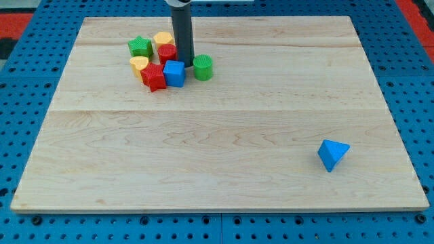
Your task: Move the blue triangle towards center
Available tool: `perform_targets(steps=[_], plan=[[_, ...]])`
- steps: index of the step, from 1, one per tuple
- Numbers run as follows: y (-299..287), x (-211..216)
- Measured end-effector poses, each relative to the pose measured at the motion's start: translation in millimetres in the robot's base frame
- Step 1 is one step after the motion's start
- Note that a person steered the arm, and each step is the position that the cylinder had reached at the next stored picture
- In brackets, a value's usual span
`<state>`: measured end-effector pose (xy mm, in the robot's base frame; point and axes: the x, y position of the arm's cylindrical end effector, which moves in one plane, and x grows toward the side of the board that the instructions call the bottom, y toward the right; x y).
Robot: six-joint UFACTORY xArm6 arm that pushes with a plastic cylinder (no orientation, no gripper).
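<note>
The blue triangle [332,154] lies alone on the wooden board [217,129] near the view's bottom right. My rod comes down from the view's top, and my tip [188,65] rests on the board in the cluster at the upper left, between the blue cube [174,73] and the green cylinder [203,67]. The tip is far from the blue triangle, up and to the left of it.
The cluster around the tip also holds a green star [140,47], a yellow block [163,39], a red cylinder [167,53], a yellow heart-like block [139,65] and a red star [154,77]. A blue pegboard [27,102] surrounds the board.
</note>
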<state>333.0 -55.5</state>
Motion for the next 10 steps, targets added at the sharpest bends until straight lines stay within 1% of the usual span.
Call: perform_targets(steps=[2,3,4,6,7,8,9,10], plan=[[56.5,8.3],[56.8,8.3],[41.2,10.5],[24.7,80.7],[-34.7,84.1],[-59.6,100.8],[-14.6,160.3],[81.1,222.6]])
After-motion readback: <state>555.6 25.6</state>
